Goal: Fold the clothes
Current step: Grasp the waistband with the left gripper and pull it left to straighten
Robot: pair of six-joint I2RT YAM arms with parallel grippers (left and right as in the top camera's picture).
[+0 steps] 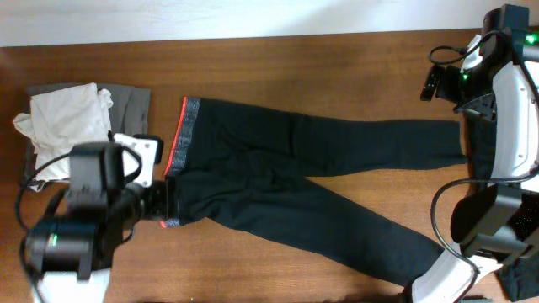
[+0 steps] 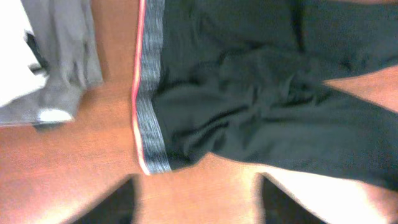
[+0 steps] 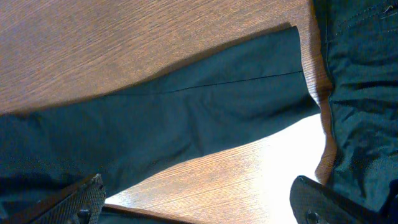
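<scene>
The clothes, black trousers (image 1: 278, 168), lie spread flat across the wooden table. Their grey waistband (image 1: 187, 143), edged in red-orange, is on the left, and both legs splay to the right. My left gripper (image 1: 166, 202) is at the waistband's near corner (image 2: 154, 163). In the left wrist view this gripper (image 2: 199, 205) is blurred, with its jaws apart over bare wood and nothing between them. My right gripper (image 3: 199, 196) stands open above bare table between the two legs, close to the upper leg's hem (image 3: 305, 62).
A white garment (image 1: 63, 122) and a plain grey garment (image 1: 130, 105) lie bunched at the far left, beside the waistband. More dark fabric (image 3: 360, 93) lies at the table's right edge under the right arm (image 1: 505, 109). Bare wood (image 1: 295, 76) runs along the back.
</scene>
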